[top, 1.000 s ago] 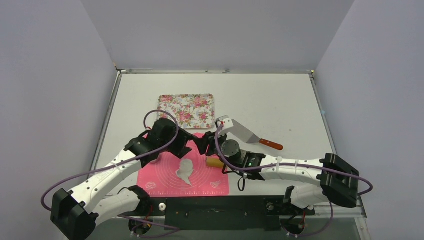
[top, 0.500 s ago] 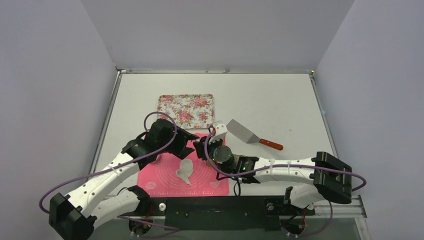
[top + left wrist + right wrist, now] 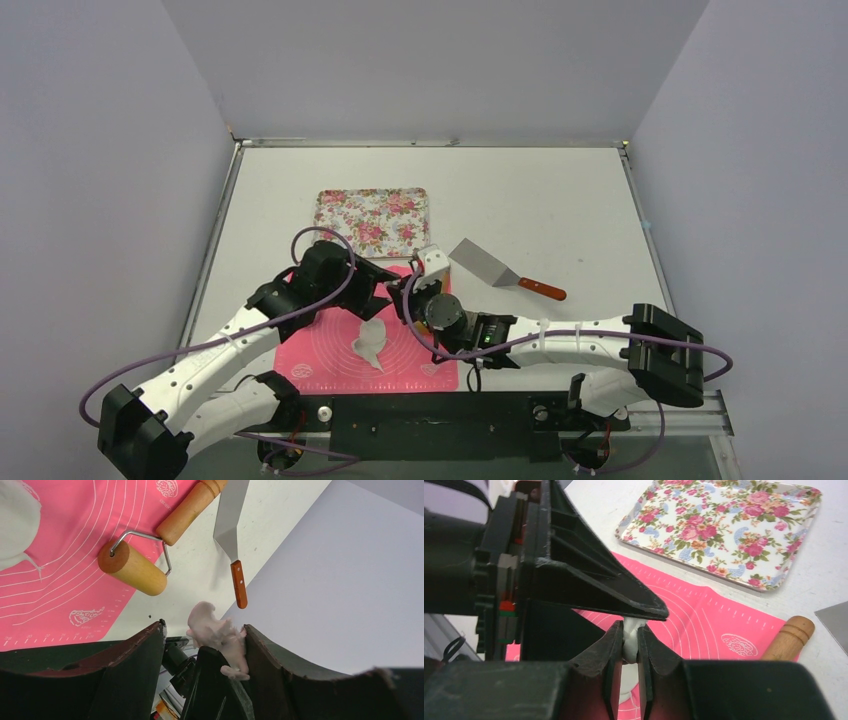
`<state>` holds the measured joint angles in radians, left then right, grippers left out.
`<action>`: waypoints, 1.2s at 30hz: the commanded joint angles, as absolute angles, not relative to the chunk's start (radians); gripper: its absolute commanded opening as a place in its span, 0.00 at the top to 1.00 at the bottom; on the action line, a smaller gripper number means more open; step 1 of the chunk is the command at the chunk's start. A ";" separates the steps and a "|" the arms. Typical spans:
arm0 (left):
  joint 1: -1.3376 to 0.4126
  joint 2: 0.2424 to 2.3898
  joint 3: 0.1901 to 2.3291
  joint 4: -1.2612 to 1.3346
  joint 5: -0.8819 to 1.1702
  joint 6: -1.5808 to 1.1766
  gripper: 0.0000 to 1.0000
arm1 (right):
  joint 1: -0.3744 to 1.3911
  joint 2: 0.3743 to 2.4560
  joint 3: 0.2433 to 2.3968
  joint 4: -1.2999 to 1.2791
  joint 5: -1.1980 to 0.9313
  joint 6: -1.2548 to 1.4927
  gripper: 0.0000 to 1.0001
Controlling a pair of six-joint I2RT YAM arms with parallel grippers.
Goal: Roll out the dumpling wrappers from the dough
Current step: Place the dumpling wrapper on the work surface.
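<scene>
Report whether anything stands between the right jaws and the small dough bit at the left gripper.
Nothing visible does. The right gripper has its jaws pinched on the dough bit, with a finger of the open left gripper overhanging it.

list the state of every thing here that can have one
left gripper, fingers open
right gripper, fingers shut on a dough scrap
dough sheet, flattened, ragged, lying on the pink mat
rolling pin, lying down, unheld
spatula, lying flat on the table, unheld
floral tray, empty
</scene>
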<state>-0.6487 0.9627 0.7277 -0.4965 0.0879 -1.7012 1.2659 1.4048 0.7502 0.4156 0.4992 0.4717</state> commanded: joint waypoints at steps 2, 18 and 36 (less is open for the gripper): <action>-0.645 0.951 0.728 -0.437 0.094 -1.704 0.44 | 1.311 1.402 0.747 0.422 0.301 0.404 0.89; -0.618 0.909 0.775 -0.614 -0.039 -1.585 0.44 | 1.220 1.211 0.573 0.343 0.317 0.605 0.86; -0.608 0.937 0.789 -0.631 -0.054 -1.365 0.44 | 1.004 1.750 0.788 0.568 -0.236 0.831 0.52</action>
<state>-0.6178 0.9104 0.7818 -0.6876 -0.0875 -1.4231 1.0584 1.7039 0.7712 0.4255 -0.0853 0.7258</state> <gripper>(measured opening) 0.556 0.448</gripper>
